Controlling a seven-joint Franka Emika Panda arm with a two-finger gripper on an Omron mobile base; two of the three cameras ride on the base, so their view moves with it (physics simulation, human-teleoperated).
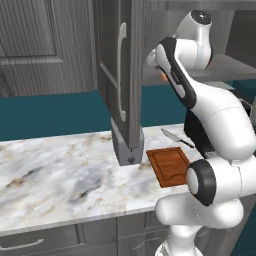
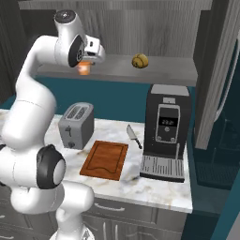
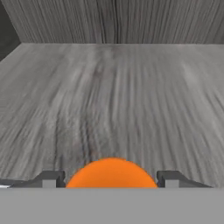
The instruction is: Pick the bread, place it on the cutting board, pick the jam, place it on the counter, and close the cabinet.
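Observation:
The jam (image 2: pixel 84 69), a small orange jar, is held just off the front edge of the grey shelf (image 2: pixel 168 71) inside the open cabinet (image 1: pixel 122 75). My gripper (image 2: pixel 85 64) reaches in from the left and is shut on the jam. In the hand view the jam's orange top (image 3: pixel 111 173) bulges up between my two fingertips (image 3: pixel 51 178), with the shelf's grey grain beyond it. The bread (image 2: pixel 139 60), a golden-brown bun, rests on the shelf to the right of the jam. Below, the reddish-brown cutting board (image 2: pixel 105 159) lies bare on the marbled counter (image 1: pixel 60 175).
The cabinet's left door (image 1: pixel 125 100) hangs open over the counter, close to my arm. A toaster (image 2: pixel 76 124), a knife (image 2: pixel 134 136) and a black coffee machine (image 2: pixel 166 131) stand around the board. The right door (image 2: pixel 220 70) swings out at the right.

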